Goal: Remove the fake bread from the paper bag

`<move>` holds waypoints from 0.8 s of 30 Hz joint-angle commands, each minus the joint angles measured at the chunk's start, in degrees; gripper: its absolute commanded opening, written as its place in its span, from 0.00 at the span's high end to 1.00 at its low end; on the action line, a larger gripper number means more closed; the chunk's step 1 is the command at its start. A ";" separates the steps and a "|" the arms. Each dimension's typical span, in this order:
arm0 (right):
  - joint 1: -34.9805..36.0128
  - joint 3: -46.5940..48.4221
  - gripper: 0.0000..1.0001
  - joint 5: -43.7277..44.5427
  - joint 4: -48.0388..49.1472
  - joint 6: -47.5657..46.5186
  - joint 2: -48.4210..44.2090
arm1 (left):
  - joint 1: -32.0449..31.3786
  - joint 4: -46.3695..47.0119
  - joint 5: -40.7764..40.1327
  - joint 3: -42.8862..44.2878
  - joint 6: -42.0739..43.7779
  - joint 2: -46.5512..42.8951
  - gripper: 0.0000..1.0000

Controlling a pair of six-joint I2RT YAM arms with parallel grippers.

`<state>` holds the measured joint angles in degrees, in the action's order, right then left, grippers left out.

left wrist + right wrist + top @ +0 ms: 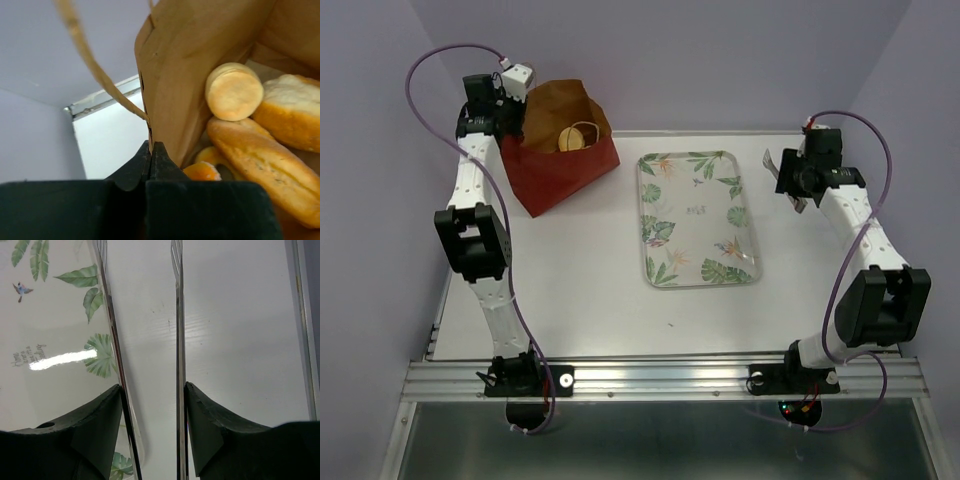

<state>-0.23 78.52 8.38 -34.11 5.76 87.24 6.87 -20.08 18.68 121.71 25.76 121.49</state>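
paper bag [560,175] mouth stands open upward, its left rim taken by the clamped left gripper [151,150]; bare table [580,290] lies free between bag and tray [698,218]; right gripper [150,386] with tongs [178,340] hangs at the tray's right side

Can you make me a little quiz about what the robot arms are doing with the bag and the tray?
1. True or false: the fake bread lies on the leafy tray.
2. What does the left pincer pinch? A) the edge of the paper bag B) a bun C) the tray
3. Fill in: the right pincer holds metal ____.
Key: 1 false, it is inside the bag. 2 A. 3 tongs.
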 commanded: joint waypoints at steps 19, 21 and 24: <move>5.83 -0.04 0.45 -7.68 3.26 -0.40 -10.24 | -14.69 13.75 -6.63 -50.52 10.63 -34.12 1.00; 7.87 1.10 0.45 -7.59 3.17 -1.01 -10.60 | -16.62 14.01 -9.60 -49.04 11.33 -34.57 1.00; 11.03 3.74 0.44 -7.59 3.17 -0.93 -11.21 | -17.33 13.84 -12.25 -45.87 10.12 -34.31 1.00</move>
<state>7.40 77.30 2.39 -34.09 5.65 78.37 -9.43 -4.95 10.61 72.90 36.64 88.62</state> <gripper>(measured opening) 0.558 0.037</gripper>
